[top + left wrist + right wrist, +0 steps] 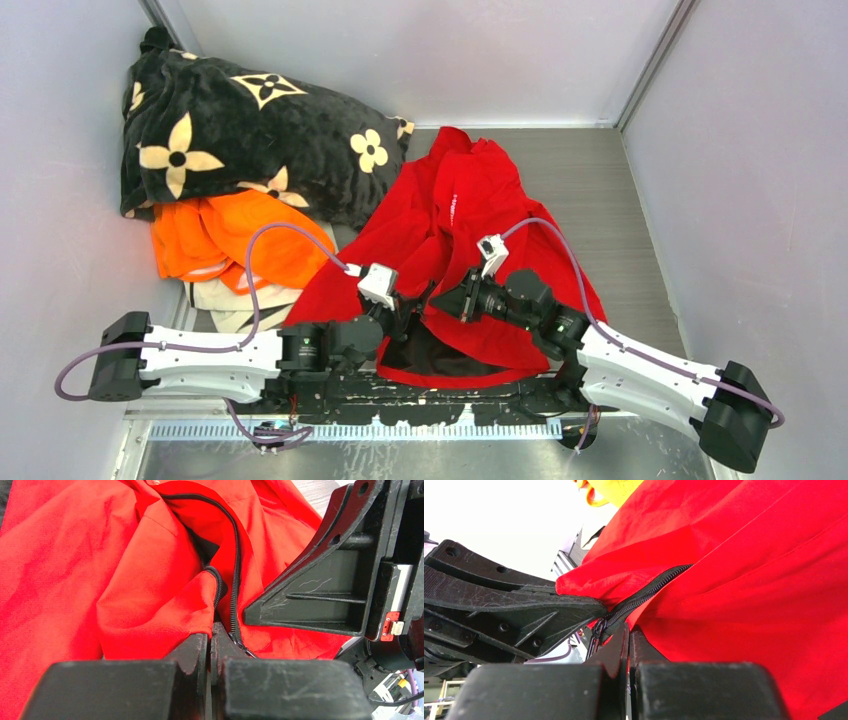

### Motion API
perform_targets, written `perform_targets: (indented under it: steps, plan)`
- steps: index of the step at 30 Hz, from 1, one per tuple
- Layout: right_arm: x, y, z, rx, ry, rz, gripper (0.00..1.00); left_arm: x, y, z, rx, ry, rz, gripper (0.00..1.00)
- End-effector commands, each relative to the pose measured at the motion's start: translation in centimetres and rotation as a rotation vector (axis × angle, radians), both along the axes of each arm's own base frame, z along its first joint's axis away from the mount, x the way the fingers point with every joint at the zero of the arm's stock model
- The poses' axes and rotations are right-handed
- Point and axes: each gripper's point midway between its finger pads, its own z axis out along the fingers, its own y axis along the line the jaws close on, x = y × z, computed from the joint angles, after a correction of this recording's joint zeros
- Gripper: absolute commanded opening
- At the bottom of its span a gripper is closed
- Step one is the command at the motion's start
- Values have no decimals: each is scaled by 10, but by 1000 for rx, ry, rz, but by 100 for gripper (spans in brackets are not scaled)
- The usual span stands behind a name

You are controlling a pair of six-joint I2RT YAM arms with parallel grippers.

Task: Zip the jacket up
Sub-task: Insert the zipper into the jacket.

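Observation:
The bright red jacket [460,210] lies crumpled in the middle of the table, with its dark lining showing at the near hem. My left gripper [408,303] and right gripper [442,300] meet at that lower front edge, almost touching. In the left wrist view the left gripper [215,630] is shut on the red fabric edge beside the black zip [235,570], which curves away up the jacket [75,570]. In the right wrist view the right gripper [629,632] is shut on the jacket's [749,580] zip edge, and the zip teeth [649,587] and a dark slider [599,630] sit just left of it.
A black flower-patterned blanket [240,130] is piled at the back left, with an orange garment [230,240] and pale cloth [235,300] in front of it. Grey walls close in the table [600,180] on three sides. Each gripper's body fills one side of the other's wrist view.

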Motion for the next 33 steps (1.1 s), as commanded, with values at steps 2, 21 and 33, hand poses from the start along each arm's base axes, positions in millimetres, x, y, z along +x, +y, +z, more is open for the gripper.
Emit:
perform_targets:
  steps: [2,21,33]
  plan:
    - [22,-12,1,-22,-77,-114,1,3,4,9,-77,8,40,0]
    - [69,-46,12,-69,-136,-286,1,-20,25,-27,17,159,-47,0]
    - [51,-17,15,-52,-189,-191,1,-21,-17,-26,-16,152,-143,0]
